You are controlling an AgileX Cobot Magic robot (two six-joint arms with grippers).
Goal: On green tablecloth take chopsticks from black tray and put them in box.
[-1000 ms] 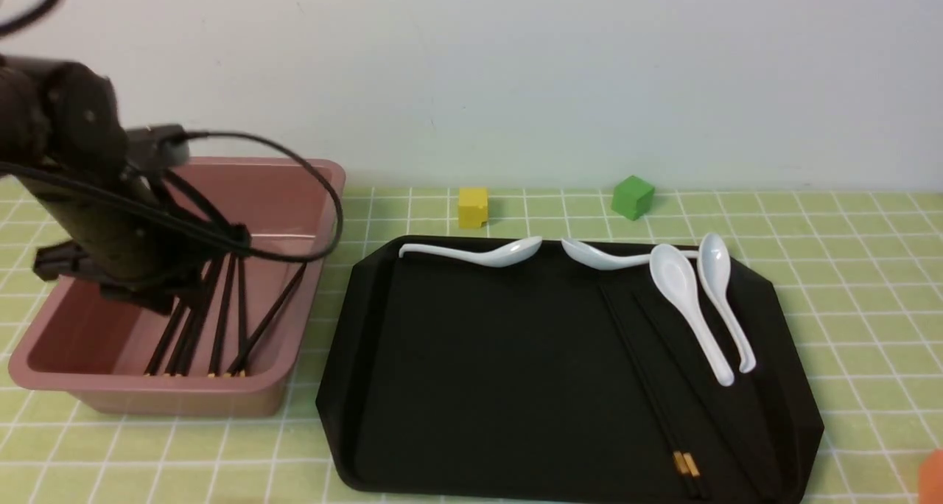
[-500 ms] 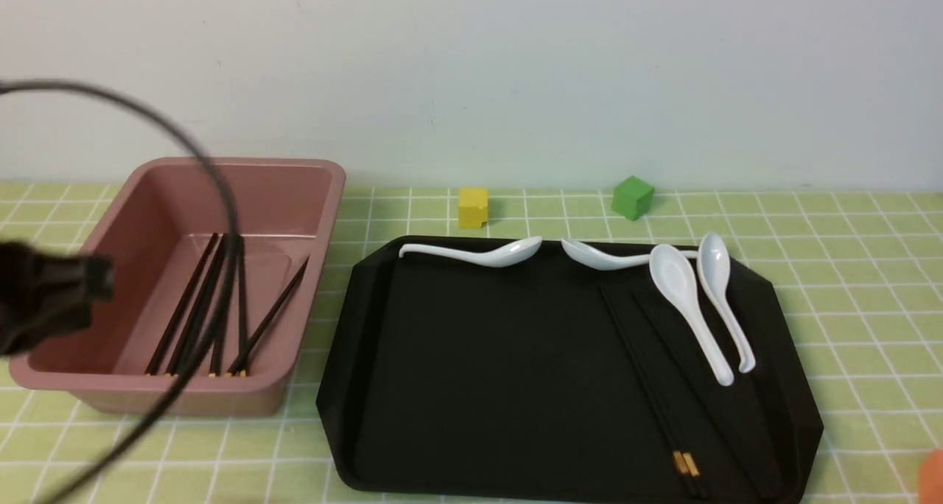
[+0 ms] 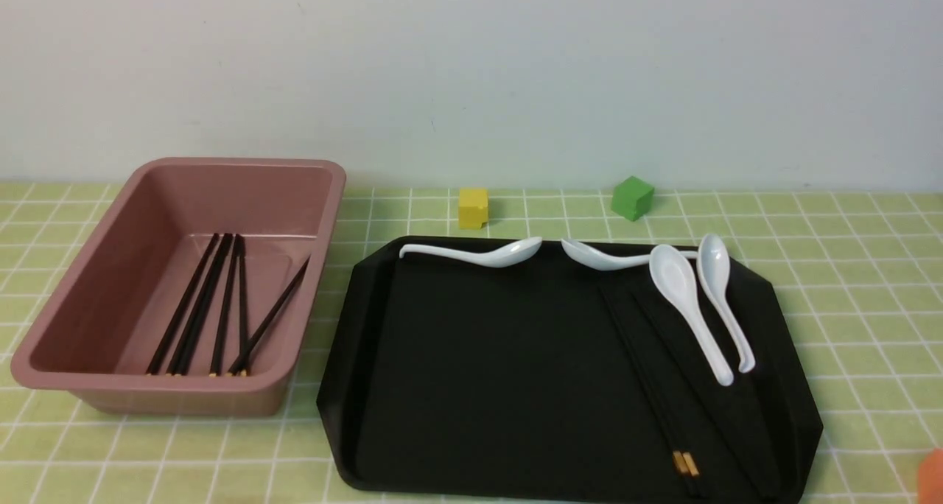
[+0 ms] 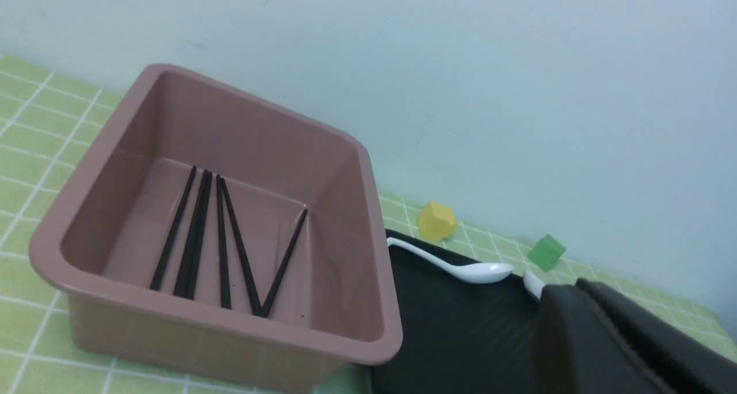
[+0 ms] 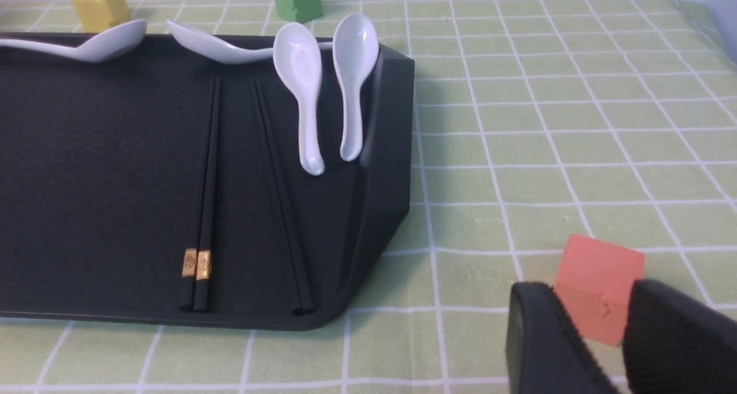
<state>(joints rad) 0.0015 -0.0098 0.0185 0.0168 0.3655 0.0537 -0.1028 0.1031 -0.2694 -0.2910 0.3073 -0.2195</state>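
In the deep dusty-pink plastic box [image 3: 177, 283] you are already keeping six thin black chopsticks [image 3: 214, 314], while two pairs [image 5: 202, 181] are waiting on the flat matte-black tray [image 3: 516, 386], and your left hand is shut and your right hand part open.

A staged lab tabletop: bare wall [image 3: 471, 69], green tablecloth [image 3: 847, 268] (coloured test cubes [image 3: 472, 207]).

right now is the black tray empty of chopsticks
No. Two pairs of chopsticks lie on the black tray, beside the spoons.
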